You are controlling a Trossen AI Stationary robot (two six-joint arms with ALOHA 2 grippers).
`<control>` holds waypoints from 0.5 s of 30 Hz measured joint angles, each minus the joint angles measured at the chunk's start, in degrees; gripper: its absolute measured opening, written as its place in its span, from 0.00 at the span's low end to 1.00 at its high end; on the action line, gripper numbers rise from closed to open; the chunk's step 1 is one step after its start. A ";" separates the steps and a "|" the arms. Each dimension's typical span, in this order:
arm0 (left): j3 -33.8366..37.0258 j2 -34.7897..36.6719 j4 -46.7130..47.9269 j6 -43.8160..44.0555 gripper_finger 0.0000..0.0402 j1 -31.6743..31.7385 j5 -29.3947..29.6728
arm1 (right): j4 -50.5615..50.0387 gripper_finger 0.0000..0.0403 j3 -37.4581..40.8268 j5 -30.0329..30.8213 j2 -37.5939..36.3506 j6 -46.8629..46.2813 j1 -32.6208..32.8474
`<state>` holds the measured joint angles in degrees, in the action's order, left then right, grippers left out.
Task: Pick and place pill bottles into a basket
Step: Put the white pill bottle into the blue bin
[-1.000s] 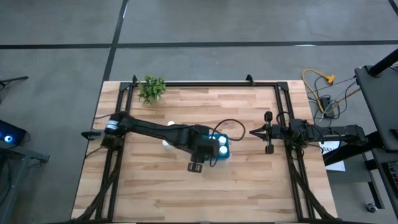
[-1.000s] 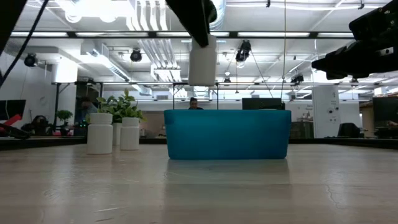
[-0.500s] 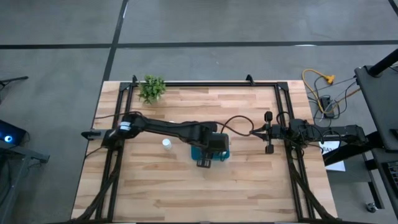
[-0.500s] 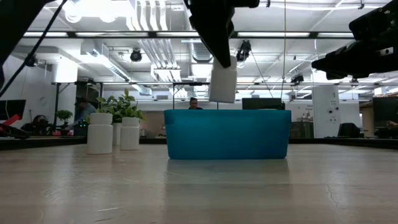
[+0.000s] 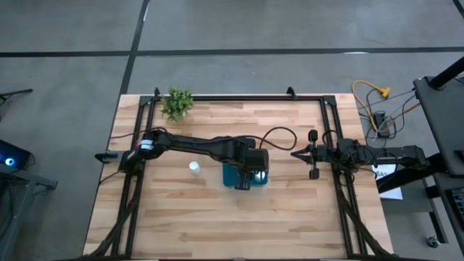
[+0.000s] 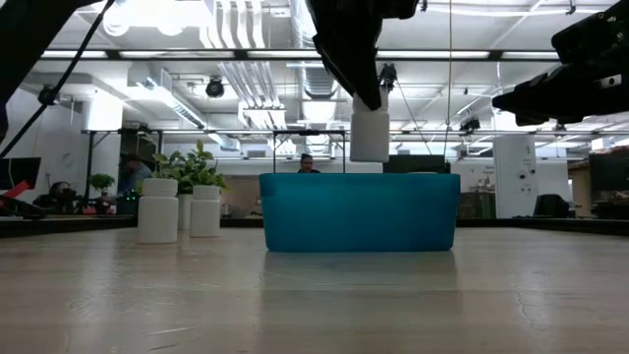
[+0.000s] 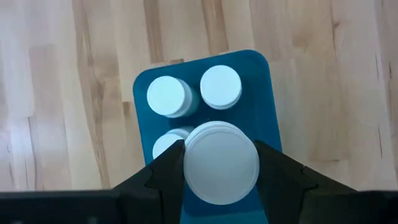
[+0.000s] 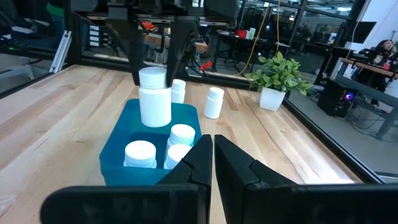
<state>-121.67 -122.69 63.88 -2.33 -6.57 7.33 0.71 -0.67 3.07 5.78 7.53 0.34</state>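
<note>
Above the teal basket [image 6: 360, 211], gripped pill bottle [image 6: 370, 136] hanging upright, clear of the rim, over the basket's middle-right part. Was further left a second ago, travelled right and slightly down since; now lined up over an open spot, so release looks like the next step, judged only from position. Left gripper [image 7: 221, 163] clamped on the sides of that bottle's cap, fingers nearly shut round it. Three more bottles already inside: two [image 7: 168, 96] [image 7: 221, 86] side by side at one end, a third [image 7: 166, 144] partly hidden under the held one. Two bottles [image 6: 157, 209] [image 6: 205, 210] left on the table, standing upright to the left of the basket, close together; only one of them [image 5: 194, 167] visible from above, arm likely covering the other. So four of six done once this one drops. All bottles plain white, short cylinders, round flat caps, no label legible. Basket small, rounded corners, sitting mid-table on the wood. Green plant [image 5: 177, 103] far-left corner, well apart. Right gripper [image 5: 296, 154] parked at the right of the table, fingers fully closed, holding nothing, pointing at the basket.
</note>
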 joint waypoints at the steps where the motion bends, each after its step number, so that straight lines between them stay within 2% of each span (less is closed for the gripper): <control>1: 0.28 0.00 -0.54 0.02 0.36 0.00 0.00 | 0.00 0.02 0.00 -0.01 0.00 0.00 0.00; 15: 7.89 0.00 -6.46 0.44 0.36 0.24 0.18 | 0.02 0.02 0.00 0.00 -0.02 0.00 0.00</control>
<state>-113.78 -122.69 57.41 -1.89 -6.33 7.51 0.73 -0.67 3.07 5.76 7.53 0.34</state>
